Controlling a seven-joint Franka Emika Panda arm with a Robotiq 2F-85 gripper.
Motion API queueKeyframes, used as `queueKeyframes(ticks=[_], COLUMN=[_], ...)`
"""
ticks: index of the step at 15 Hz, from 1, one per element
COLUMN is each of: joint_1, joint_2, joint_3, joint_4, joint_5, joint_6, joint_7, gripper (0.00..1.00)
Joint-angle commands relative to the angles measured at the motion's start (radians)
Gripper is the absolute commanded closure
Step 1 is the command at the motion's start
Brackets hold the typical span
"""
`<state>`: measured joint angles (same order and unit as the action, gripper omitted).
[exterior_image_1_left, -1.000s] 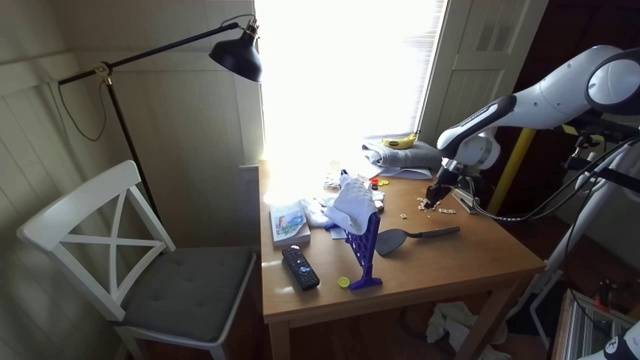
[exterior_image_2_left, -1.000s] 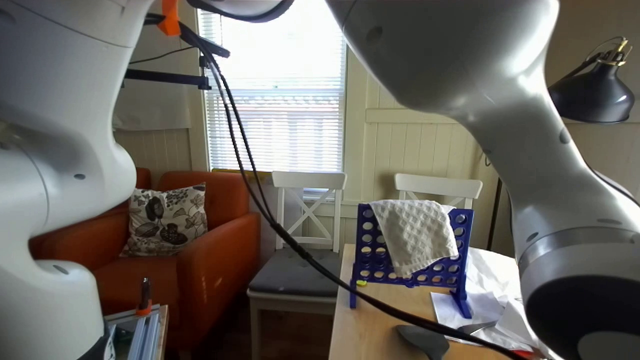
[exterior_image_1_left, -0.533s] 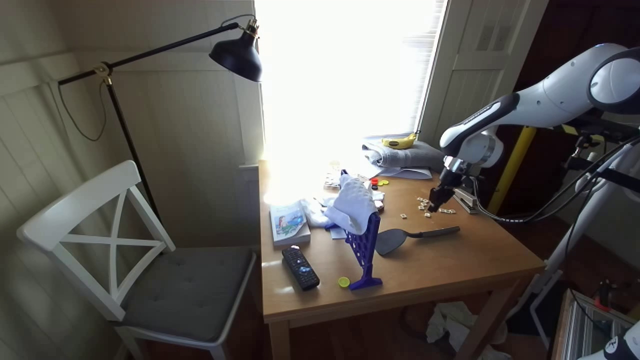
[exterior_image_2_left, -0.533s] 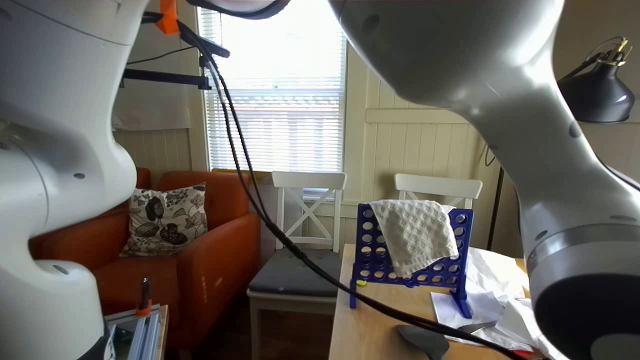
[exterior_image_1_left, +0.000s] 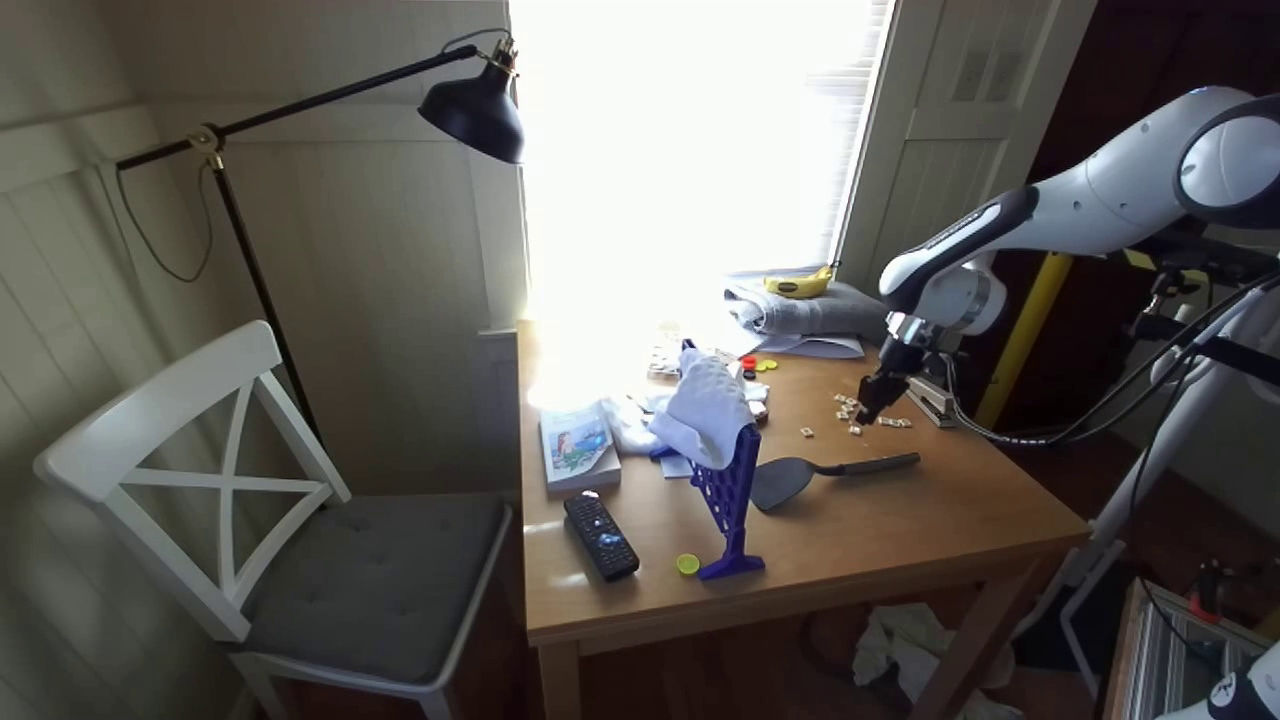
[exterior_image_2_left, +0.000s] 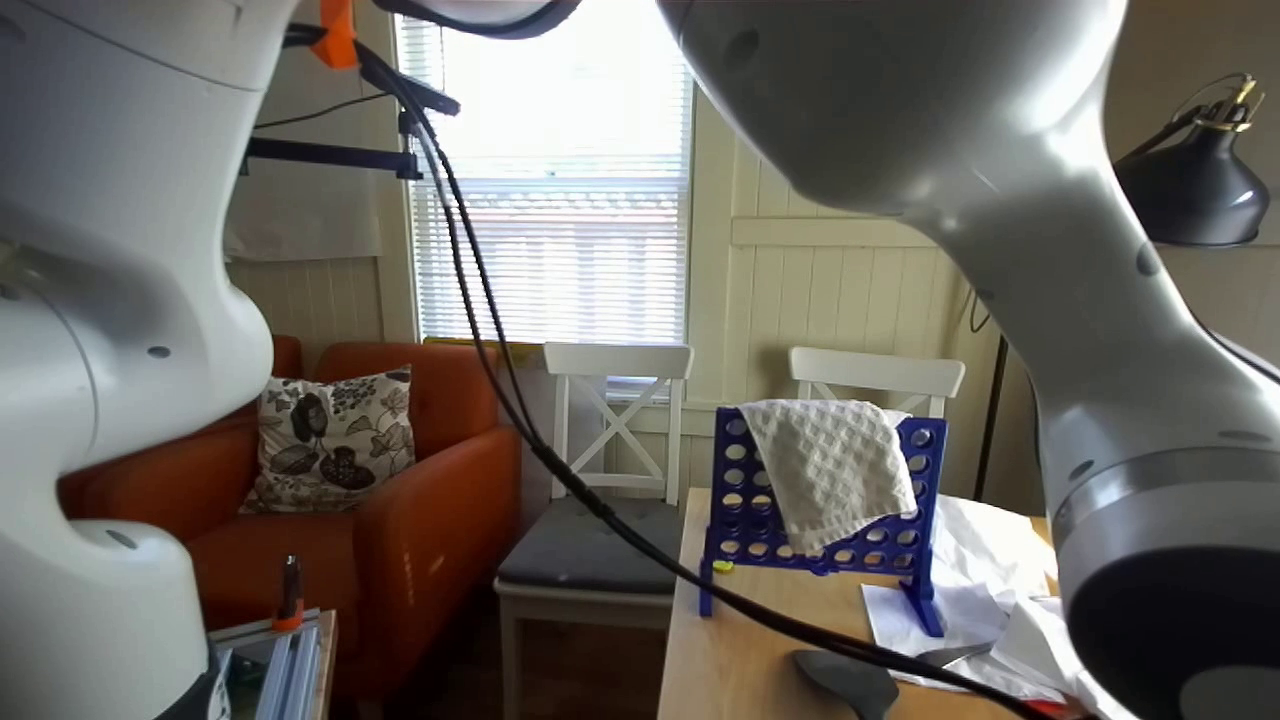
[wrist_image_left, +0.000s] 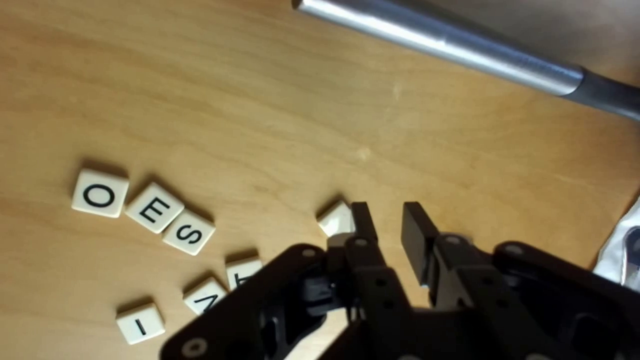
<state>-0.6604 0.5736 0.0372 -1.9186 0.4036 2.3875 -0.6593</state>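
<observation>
Cream letter tiles (wrist_image_left: 155, 207) lie loose near the dark spatula (exterior_image_1_left: 788, 482), handle side. Our fingers (wrist_image_left: 364, 225) hang there too, slightly parted, nothing visible between them. We judge the tile handling unfinished: none visibly gripped, several left scattered.

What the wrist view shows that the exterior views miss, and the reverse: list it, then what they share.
Only the wrist view: readable letters on the O tile, E tile and S tile, and the gap between the jaws of the gripper.
Only the exterior views: the lamp, window and a white chair in both, the remote in an exterior view.
Shared: the tabletop everywhere; with an exterior view, the letter tiles, gripper and, apparently, the spatula handle.
</observation>
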Motion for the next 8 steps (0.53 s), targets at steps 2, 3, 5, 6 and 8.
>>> queueKeyframes(ticks=[2, 3, 5, 6, 8], joint_1=[0.032, 0.041, 0.072, 0.081, 0.102], joint_2=[0.011, 0.015, 0.018, 0.019, 0.025], joint_3=[-0.024, -0.025, -0.041, -0.043, -0.049], joint_4=[0.004, 0.005, 0.0, -0.002, -0.003], joint_5=[-0.044, -0.066, -0.121, -0.144, -0.187], joint_6=[0.019, 0.026, 0.057, 0.068, 0.109], joint_7=[-0.076, -0.109, -0.146, -0.17, -0.216], gripper=[0.54, 0.48, 0.34, 0.28, 0.14])
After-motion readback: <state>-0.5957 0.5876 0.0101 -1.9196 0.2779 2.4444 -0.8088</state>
